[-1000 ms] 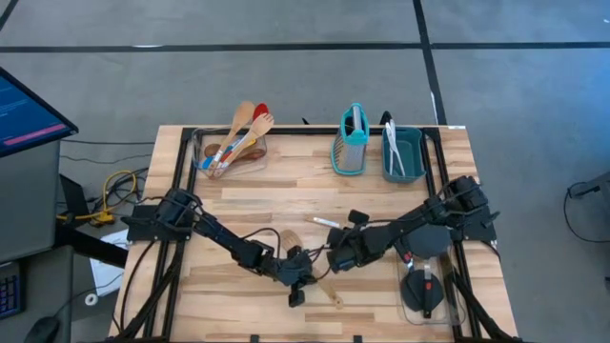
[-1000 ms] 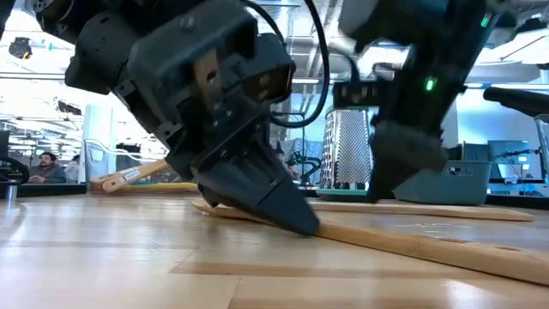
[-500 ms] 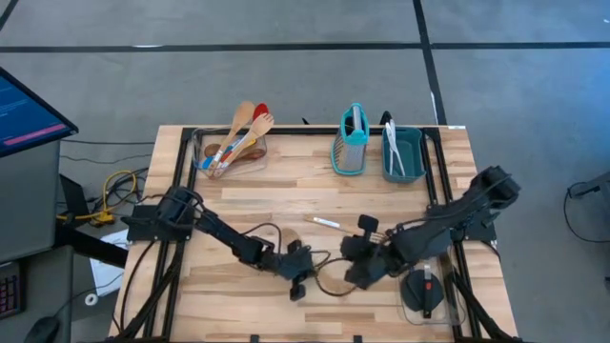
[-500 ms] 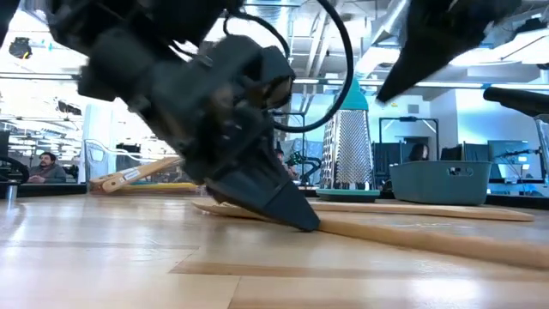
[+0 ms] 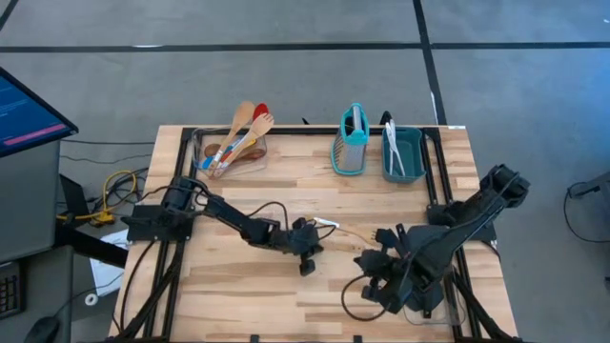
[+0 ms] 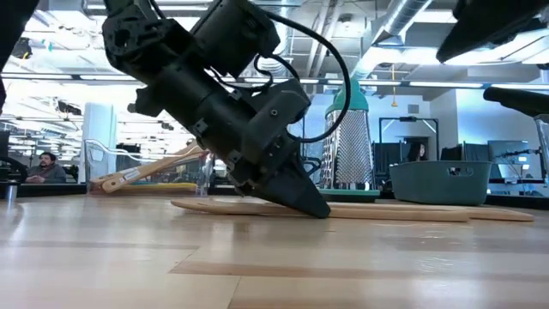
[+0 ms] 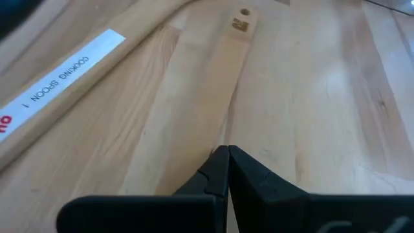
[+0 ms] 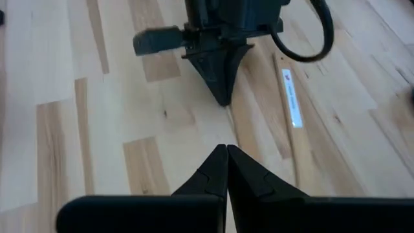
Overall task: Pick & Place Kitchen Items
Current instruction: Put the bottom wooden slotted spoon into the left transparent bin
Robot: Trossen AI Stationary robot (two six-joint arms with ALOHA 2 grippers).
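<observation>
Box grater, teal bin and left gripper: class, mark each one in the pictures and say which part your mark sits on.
Box grater [image 5: 351, 152], high view, on its slanted metal face.
Teal bin [image 5: 413, 143], high view, on its right-hand rim.
Left gripper [image 6: 313, 206], low view, at its shut fingertips resting on the wooden utensil.

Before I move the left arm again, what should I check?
1. Left hand open for a pick: not ok, it is shut, tip down on the wooden utensil.
2. Utensil lying flat on the table: ok.
3. Labelled spoon apart from the utensil: cannot tell, they lie very close.
4. Right hand out of the way: ok, shut, empty, raised off the table, pointing at the left hand.
5. Grater upright, away from both arms: ok.
</observation>
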